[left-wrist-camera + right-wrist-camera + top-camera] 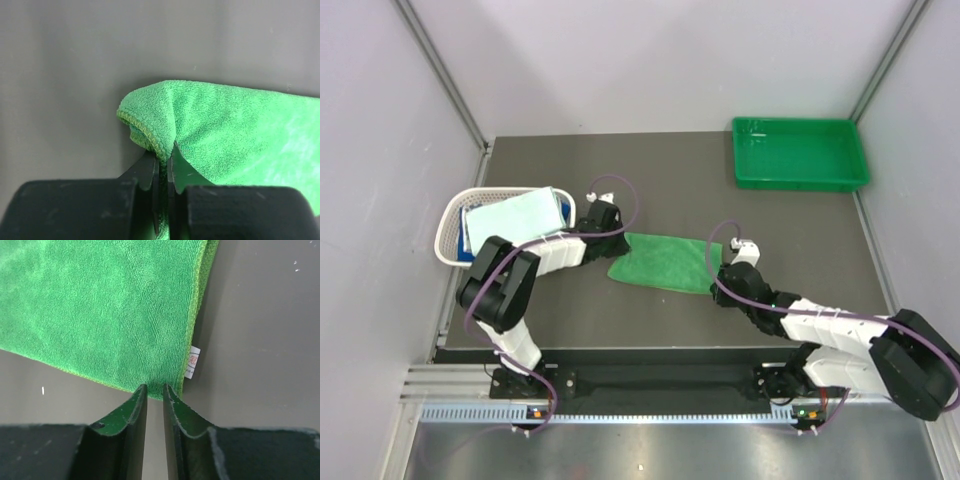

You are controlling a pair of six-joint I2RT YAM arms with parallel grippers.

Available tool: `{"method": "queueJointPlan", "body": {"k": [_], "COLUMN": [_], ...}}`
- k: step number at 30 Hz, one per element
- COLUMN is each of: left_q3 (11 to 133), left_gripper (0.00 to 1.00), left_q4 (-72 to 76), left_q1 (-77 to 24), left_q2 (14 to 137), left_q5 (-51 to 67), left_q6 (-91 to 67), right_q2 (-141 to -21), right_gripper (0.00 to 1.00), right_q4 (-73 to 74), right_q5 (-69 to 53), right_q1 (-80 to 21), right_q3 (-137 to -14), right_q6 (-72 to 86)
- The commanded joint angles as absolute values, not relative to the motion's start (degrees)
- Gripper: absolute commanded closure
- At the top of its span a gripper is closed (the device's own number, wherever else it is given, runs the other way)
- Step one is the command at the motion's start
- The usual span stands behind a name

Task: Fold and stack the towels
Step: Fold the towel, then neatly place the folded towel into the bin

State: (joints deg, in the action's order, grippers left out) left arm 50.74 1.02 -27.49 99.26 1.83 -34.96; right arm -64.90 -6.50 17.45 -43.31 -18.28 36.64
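A bright green towel (665, 262) lies folded into a flat strip on the middle of the dark table. My left gripper (612, 232) is at its far left corner. In the left wrist view the left gripper (166, 152) is shut on that corner of the green towel (225, 130), which bunches up over the fingertips. My right gripper (720, 272) sits at the towel's right end. In the right wrist view the right gripper (152, 387) has its jaws a narrow gap apart, the tips at the hem of the green towel (100, 310) near its white label (192, 361). A pale mint-white towel (520, 213) lies in the basket.
A white lattice basket (450, 240) stands at the table's left edge, with a bit of blue cloth (566, 208) showing beside the mint towel. A rigid green tray (800, 152) sits at the far right corner. Grey walls close in both sides.
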Motion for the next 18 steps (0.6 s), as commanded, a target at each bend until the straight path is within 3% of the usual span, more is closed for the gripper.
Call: {"method": "queueJointPlan", "body": {"k": [1,9,18], "left_q3": [51.31,67.57,84.27], "left_gripper": [1.00,1.00,1.00], "left_q4": [-11.42,-32.49,-47.10], "left_q1": [-29.79,-34.63,-35.95], "left_q2": [101.35,100.11,98.26], "left_q5": [-4.10,-24.07,-40.59], "left_q6": [-34.46,-32.17,-28.13], "right_q2": [-62.06,-55.03,-50.71], "right_gripper": [0.80,0.51,0.47], "right_q4": [-5.55,4.03,6.77], "right_q5": [17.14,16.79,15.56], "right_q1": [-42.71,-42.54,-42.45], "right_q3": [-18.81,-28.82,-34.01], "right_q6": [36.21,30.94,27.60]}}
